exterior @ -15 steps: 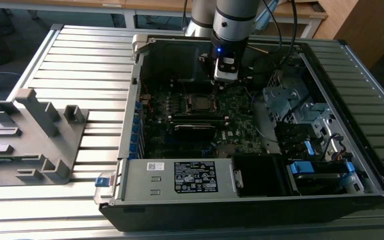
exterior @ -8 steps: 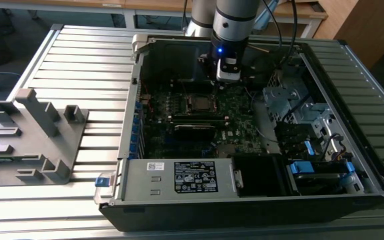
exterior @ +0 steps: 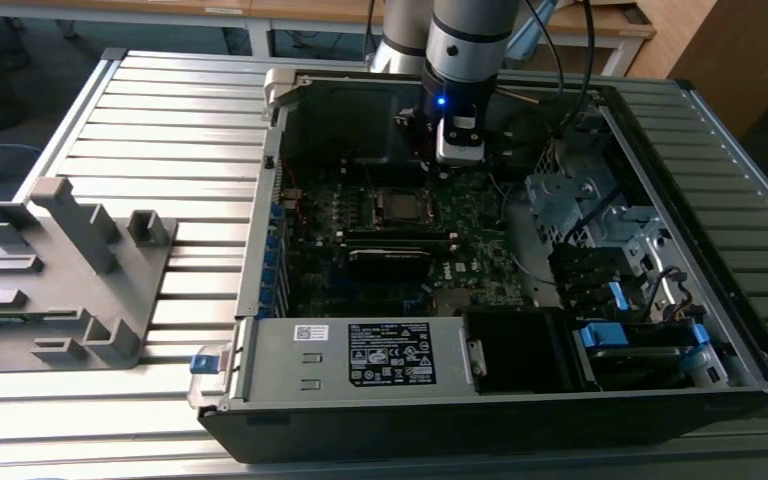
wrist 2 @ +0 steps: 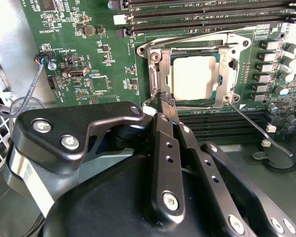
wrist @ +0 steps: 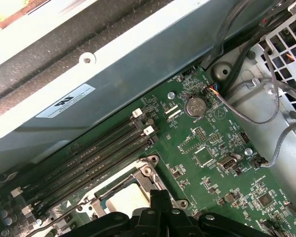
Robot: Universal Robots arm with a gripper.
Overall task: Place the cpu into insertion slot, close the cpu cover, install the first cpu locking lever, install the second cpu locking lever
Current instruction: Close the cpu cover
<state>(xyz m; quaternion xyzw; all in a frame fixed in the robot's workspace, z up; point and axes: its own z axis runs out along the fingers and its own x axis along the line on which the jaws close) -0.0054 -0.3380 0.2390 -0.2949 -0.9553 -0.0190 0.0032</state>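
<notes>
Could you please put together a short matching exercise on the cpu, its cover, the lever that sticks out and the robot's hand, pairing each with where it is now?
Things
1. cpu
2. cpu cover
3. locking lever
4. hand

Places
A. juts slantwise from a corner of the insertion slot, across the memory slots
B. seated in the slot, pale face up
C. tips at the slot's edge, near another corner
D. lies down around the chip as a frame

Pairs: 1-B, 2-D, 3-A, 4-C
</notes>
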